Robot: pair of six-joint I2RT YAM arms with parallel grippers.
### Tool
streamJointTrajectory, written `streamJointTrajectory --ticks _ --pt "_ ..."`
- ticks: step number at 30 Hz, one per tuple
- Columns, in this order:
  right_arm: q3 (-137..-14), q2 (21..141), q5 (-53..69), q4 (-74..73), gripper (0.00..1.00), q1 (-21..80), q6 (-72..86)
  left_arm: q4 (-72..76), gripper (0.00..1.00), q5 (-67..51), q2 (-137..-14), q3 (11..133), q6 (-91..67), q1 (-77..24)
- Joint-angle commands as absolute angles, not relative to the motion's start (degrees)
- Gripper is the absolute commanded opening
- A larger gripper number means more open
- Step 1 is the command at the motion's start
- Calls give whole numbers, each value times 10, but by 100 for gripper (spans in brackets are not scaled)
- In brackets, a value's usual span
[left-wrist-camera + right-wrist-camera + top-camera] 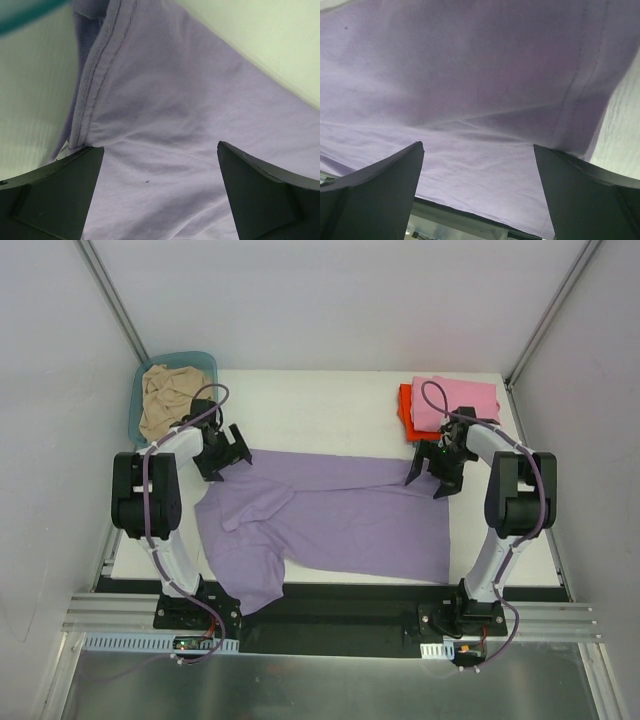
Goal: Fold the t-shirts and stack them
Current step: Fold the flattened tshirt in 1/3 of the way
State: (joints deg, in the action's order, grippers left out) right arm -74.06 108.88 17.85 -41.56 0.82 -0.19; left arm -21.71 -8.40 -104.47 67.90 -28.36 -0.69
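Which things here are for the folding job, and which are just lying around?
For the job:
lavender t-shirt, spread flat on the table
pink t-shirt, folded on top of the orange-red t-shirt
beige t-shirt, crumpled in the teal basin

Just lying about:
the teal basin itself, in the far left corner; it only holds the beige t-shirt

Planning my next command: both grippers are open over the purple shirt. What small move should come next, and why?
Probably lower the left gripper and close it on the stitched edge beneath it. It and the right gripper hang open over the purple shirt, holding nothing, and the shirt's left side lies bunched, partly drooping off the table's near edge.
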Motion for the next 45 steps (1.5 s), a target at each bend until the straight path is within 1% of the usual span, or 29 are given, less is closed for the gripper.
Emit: streamJointTrajectory --ticks 1,6,10,15,18,21,24,25,26,28,33,36,37,39,43,44,45 --pt "-785 1121 171 -412 97 -18 -3 -221 99 -72 -1091 722 -248 -4" --pt "-829 1144 157 -424 97 -25 -17 -224 99 -64 -1109 760 -213 -4" --pt "-863 1143 92 -446 97 -26 -34 -226 99 -62 -1115 796 -175 -4" --pt "-881 1099 81 -467 97 -25 -59 -236 99 -92 -1102 826 -141 7" --pt "-865 1051 91 -461 97 -20 -61 -236 99 -127 -1057 823 -163 4" --pt "-818 1000 119 -441 97 -11 -53 -238 99 -145 -1021 789 -206 2" --pt "-745 960 162 -408 97 -4 -35 -238 99 -155 -947 721 -239 -40" --pt "-726 936 181 -398 97 -3 -29 -238 99 -148 -931 682 -248 -70" --pt "-687 926 190 -382 97 -1 -24 -238 100 -135 -914 665 -264 -91" --pt "-656 903 203 -373 97 11 -15 -238 99 -99 -873 622 -283 -144" --pt "-600 887 191 -365 97 31 -12 -238 99 -61 -829 570 -341 -208" --pt "-589 889 189 -365 97 33 -14 -238 91 -48 -829 543 -352 -222" --pt "-586 888 188 -363 97 33 -14 -238 86 -41 -831 540 -353 -226" --pt "-584 892 186 -362 97 33 -15 -238 84 -41 -839 531 -355 -237" --pt "-586 896 186 -361 97 33 -16 -238 71 -39 -869 541 -356 -251" --pt "-588 897 185 -364 97 33 -18 -238 66 -45 -880 545 -358 -253" --pt "-591 898 176 -366 97 33 -20 -238 65 -46 -886 550 -360 -253"
